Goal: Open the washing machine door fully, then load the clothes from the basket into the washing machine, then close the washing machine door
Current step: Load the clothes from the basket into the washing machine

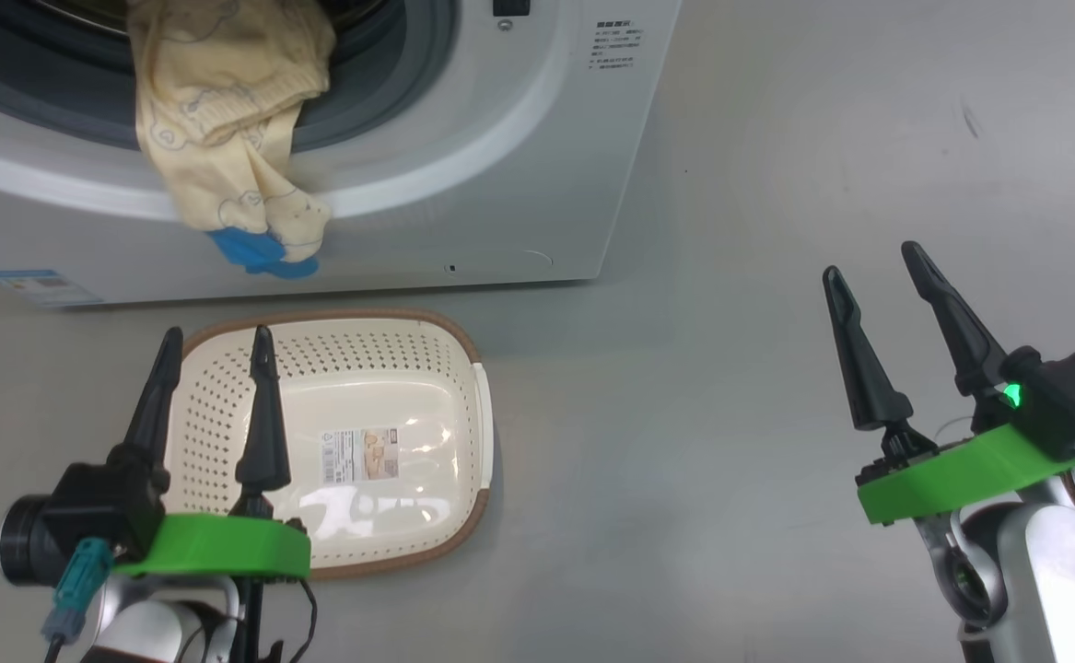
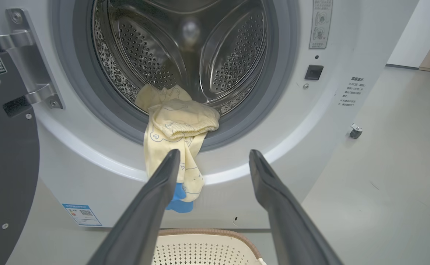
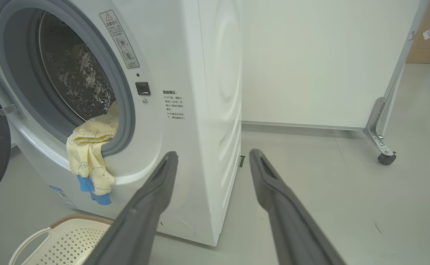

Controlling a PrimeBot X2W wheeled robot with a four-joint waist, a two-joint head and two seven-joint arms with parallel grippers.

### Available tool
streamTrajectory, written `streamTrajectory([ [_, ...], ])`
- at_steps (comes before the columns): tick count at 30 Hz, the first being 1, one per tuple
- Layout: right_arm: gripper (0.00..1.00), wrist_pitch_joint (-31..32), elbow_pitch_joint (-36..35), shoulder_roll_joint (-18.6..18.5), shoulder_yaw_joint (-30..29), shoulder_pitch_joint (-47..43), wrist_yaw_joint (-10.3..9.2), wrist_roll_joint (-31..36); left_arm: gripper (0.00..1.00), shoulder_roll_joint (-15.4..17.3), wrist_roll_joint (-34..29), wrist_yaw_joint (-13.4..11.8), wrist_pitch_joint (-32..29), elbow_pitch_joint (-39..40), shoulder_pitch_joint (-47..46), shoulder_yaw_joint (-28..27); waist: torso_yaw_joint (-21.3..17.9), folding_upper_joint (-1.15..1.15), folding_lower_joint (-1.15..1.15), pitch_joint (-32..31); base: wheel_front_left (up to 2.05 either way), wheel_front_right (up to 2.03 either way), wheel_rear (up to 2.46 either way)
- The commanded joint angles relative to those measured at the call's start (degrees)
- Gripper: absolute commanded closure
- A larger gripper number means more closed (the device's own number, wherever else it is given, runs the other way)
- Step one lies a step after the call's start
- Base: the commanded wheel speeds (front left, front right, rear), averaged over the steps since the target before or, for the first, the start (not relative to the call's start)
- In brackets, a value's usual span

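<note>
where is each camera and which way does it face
head view: on the head, looking down at the basket and washing machine; left gripper and right gripper, both open.
left wrist view: on that wrist, facing into the drum; own fingers.
right wrist view: on that wrist, facing the machine's front corner; own fingers.
shared: all show the clothes hanging from the opening.

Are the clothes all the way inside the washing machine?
No, the clothes hang out over the grey gasket and down the front of the washing machine.
</note>
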State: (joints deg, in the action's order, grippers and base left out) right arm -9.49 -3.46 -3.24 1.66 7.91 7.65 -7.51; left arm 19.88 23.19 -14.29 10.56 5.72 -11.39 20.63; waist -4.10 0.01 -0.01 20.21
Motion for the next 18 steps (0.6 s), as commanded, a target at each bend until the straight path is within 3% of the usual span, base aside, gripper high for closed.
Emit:
streamTrajectory([
  [1, 0.0, 0.4, -2.4, -0.5, 0.8, -0.1, -0.16, 0.3, 0.0, 0.9, -0.2, -10.3, -0.3, 2.0, -0.5, -2.2, 0.5, -0.01, 0.01, -0.6, 0.0, 0.0, 0.0],
  [18, 0.0, 1.3, -3.3, -0.1, 1.7, -1.6, -0.16, 0.1, 0.0, 1.2, -0.2, -11.3, -0.4, 2.3, 0.6, -2.0, 1.2, -0.01, 0.01, -2.7, 0.0, 0.0, 0.0],
])
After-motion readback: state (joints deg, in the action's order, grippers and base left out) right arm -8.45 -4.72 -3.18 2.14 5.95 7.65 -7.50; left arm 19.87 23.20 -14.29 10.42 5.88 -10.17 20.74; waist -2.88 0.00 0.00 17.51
